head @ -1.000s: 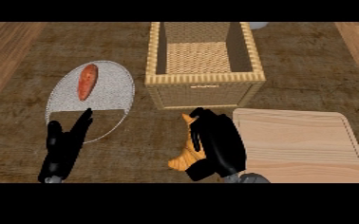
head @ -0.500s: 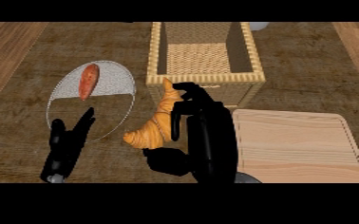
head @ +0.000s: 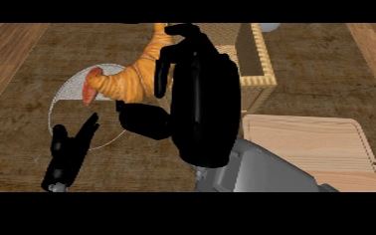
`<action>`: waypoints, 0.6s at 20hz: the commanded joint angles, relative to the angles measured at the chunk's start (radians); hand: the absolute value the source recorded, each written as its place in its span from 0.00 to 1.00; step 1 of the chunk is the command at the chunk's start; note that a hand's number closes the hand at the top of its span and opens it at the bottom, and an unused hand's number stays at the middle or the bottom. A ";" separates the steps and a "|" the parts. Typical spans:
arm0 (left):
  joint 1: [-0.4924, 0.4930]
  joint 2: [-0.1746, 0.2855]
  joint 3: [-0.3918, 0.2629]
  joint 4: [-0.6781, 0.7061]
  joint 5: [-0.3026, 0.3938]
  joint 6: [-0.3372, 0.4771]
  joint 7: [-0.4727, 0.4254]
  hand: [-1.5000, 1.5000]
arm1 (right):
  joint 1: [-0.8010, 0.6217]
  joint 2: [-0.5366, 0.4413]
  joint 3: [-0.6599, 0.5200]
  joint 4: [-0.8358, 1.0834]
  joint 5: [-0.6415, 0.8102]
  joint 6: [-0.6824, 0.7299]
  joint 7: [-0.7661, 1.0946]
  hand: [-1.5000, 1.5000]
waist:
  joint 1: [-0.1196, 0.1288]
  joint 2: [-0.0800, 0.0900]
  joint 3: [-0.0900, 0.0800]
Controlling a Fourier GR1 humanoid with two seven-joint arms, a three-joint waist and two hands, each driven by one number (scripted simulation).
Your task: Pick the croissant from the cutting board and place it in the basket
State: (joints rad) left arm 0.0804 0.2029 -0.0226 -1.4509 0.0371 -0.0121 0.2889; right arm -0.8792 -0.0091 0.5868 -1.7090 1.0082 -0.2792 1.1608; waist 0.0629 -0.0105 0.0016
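A dark, wood-grained counter (head: 316, 64) fills the view, with a pale cutting board (head: 308, 147) at the lower right and a woven basket (head: 257, 62) above it, most of its opening hidden behind the arm. The right hand (head: 206, 104) is raised close under the camera with its fingers (head: 161, 69) curled over the croissant (head: 136, 79) and the thumb tucked beneath, so the croissant is clamped in that hand, off the cutting board and not yet in the basket. In this view it sits left of the basket's near wall and overlaps the edge of a round plate (head: 66, 97), which carries a reddish piece of food (head: 91, 89). The left hand (head: 70, 149) rests at the lower left, fingers straight and holding nothing. The main risk, as I judge it, is placement: both ends of the croissant stick out past the fingers, and a tip could catch on the basket's rim on the way in. Letting go too soon would land it on the plate or the counter instead. No brand, label or writing can be read anywhere.
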 commanded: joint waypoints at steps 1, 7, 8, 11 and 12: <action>0.011 -0.015 -0.005 0.049 0.001 -0.002 0.009 0.50 | -0.219 0.009 -0.113 0.108 -0.059 0.028 0.225 1.00 | -0.006 0.010 -0.007; 0.005 -0.010 0.020 0.046 0.013 0.000 0.011 0.50 | -0.366 0.009 -0.159 0.336 -0.113 0.013 0.211 1.00 | -0.019 0.013 -0.005; 0.030 0.008 0.015 0.048 -0.003 -0.012 -0.019 0.50 | -0.391 0.009 -0.153 0.373 -0.116 -0.018 0.219 1.00 | -0.012 0.013 -0.005; 0.029 0.004 0.023 0.054 0.004 -0.015 -0.029 0.50 | -0.386 0.009 -0.226 0.506 -0.153 -0.046 0.078 1.00 | -0.021 0.019 -0.004; 0.045 -0.017 -0.002 0.000 -0.001 0.001 0.019 0.50 | -0.392 0.009 -0.226 0.532 -0.163 -0.077 0.093 1.00 | -0.014 0.018 -0.003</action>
State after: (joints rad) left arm 0.0977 0.2006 -0.0158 -1.4662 0.0337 -0.0135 0.2775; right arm -1.2220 -0.0080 0.3983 -1.3032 0.8814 -0.2839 1.1471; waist 0.0499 0.0000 0.0046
